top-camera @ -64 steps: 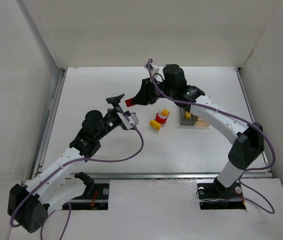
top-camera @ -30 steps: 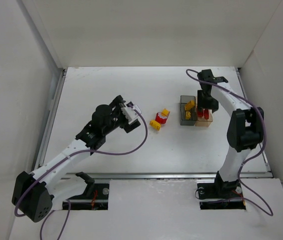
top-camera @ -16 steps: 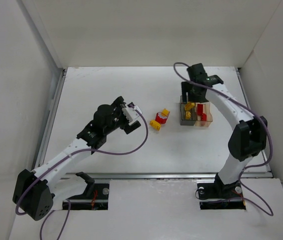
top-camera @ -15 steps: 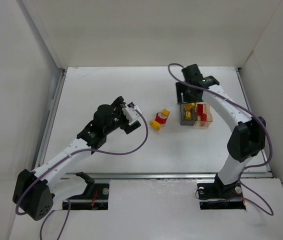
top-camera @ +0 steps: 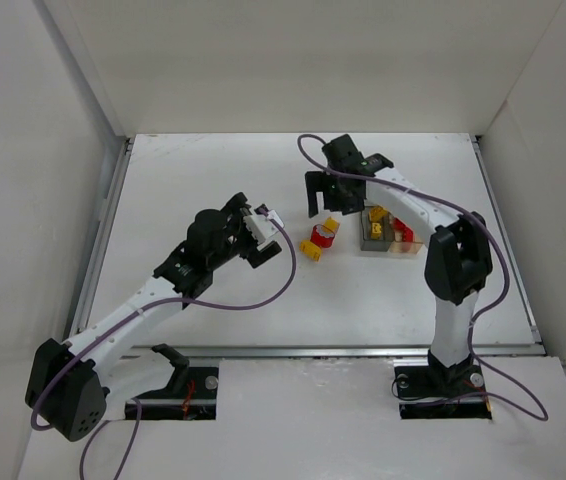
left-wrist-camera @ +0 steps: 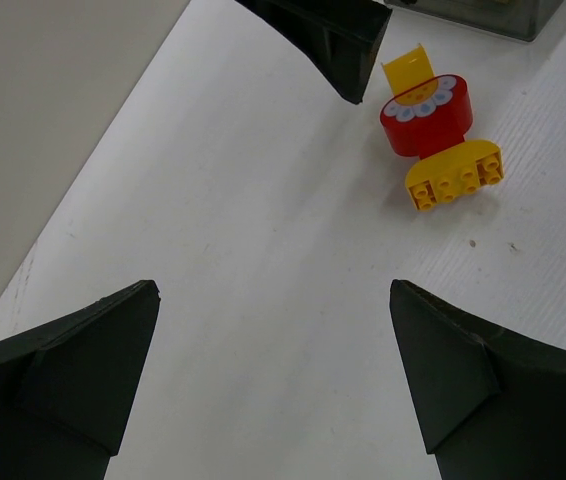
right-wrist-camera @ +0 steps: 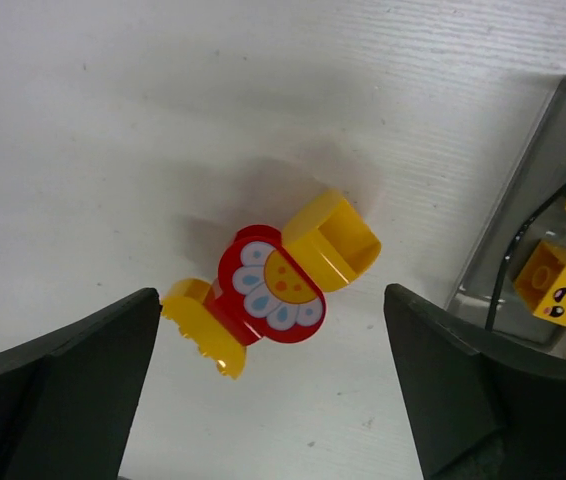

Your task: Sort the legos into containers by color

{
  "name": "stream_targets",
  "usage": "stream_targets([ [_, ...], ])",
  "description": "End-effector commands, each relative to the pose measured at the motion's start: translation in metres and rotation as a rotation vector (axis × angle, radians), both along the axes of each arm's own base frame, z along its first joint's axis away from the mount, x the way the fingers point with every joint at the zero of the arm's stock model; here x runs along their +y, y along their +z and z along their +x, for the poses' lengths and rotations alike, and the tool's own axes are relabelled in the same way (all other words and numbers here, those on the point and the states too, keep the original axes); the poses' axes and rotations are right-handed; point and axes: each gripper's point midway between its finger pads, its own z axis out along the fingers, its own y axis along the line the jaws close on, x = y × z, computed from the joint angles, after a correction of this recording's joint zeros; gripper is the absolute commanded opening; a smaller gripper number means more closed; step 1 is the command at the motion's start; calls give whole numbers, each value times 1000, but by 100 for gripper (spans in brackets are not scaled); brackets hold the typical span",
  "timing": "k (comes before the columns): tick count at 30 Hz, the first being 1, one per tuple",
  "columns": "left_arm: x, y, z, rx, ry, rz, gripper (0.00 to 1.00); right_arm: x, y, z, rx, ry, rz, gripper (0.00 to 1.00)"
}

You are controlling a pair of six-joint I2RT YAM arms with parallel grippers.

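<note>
Above 3 legos [right-wrist-camera: 268, 285], right hand [top-camera: 328, 207] spread wide — empty, left hand [left-wrist-camera: 273, 300] likewise.

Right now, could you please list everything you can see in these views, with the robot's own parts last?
red lego: one, red with a flower print, mid-table.
loose yellow legos: two, yellow, touching the red lego on opposite sides.
grey container: one, dark grey, beside the loose pieces; holds at least two yellow legos.
clear container: one, tan-tinted, joined to the grey container; holds red legos, count unclear.
table: one, white.
cables: purple, along both arms.
left end effector: one, black, open, empty.
right end effector: one, black, open, above the red lego.
</note>
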Motion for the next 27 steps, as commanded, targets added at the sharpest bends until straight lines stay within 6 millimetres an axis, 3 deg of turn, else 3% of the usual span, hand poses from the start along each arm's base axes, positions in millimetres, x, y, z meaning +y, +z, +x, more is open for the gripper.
stream_targets([
  [1, -3, 17, -1, -38, 3, -56, 100, 16, 10, -3, 17, -48, 104, 100],
  [2, -3, 17, -1, -38, 3, -56, 100, 16, -3, -9, 51, -65, 110, 100],
  [7, -2, 16, -3, -38, 3, -56, 100, 19, -4, -10, 46, -253, 220, 100],
  [13, -1, 16, -4, -40, 5, -68, 100, 8, -10, -8, 18, -471, 291, 100],
  [15, -1, 12, -5, -32, 5, -63, 100, 5, -13, -8, 17, -494, 281, 100],
  [16, -1, 11, -5, -32, 5, -63, 100, 7, -6, -4, 2, -492, 295, 100],
  [19, -1, 11, -5, -32, 5, -63, 100, 18, -11, 3, 19, -484, 321, 100],
  [20, -1, 11, -5, -32, 5, -63, 100, 19, -21, 2, 45, -491, 316, 100],
  [27, 1, 15, -5, -41, 14, -66, 100, 16, -41, 0, 75, -527, 289, 100],
])
